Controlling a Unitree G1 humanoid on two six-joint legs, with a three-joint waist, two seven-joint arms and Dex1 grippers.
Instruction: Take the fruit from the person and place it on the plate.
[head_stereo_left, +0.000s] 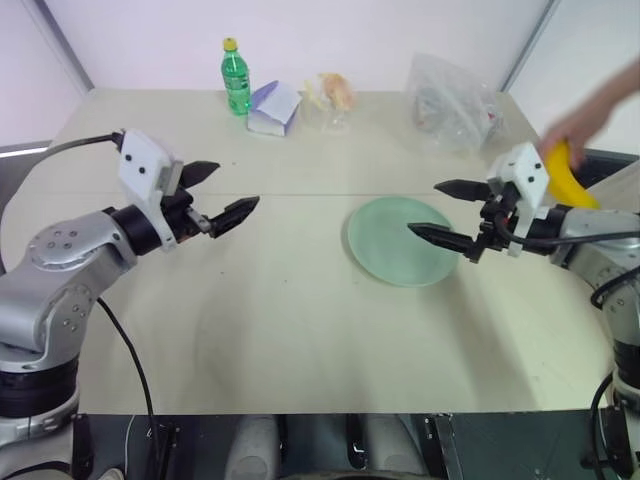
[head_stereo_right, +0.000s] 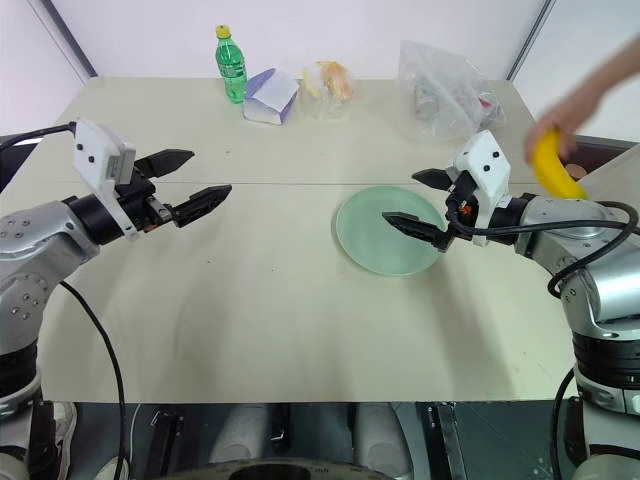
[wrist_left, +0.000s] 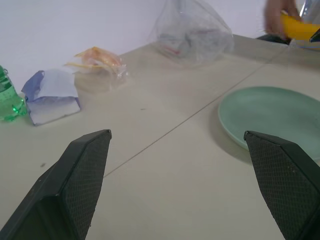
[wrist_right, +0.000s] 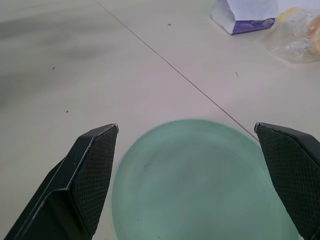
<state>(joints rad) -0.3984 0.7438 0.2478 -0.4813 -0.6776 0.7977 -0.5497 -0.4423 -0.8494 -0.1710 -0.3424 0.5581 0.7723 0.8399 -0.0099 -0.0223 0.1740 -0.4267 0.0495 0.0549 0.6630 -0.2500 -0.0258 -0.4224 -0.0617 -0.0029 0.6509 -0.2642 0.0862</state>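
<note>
Banana (head_stereo_right: 553, 168) held out in the person's hand (head_stereo_right: 560, 118), just behind the right gripper (head_stereo_right: 418, 199), offered for handover. Both grippers' jaws spread wide, empty; left gripper (head_stereo_right: 177, 184) idle. Mint-green plate (head_stereo_right: 375, 250) waits under the right fingers.

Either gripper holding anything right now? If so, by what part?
Neither. The left gripper and right gripper are both open and empty. The banana is in the person's hand, gripped at its upper end.

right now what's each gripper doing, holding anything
left gripper: open, empty
right gripper: open, empty, over the plate
</note>
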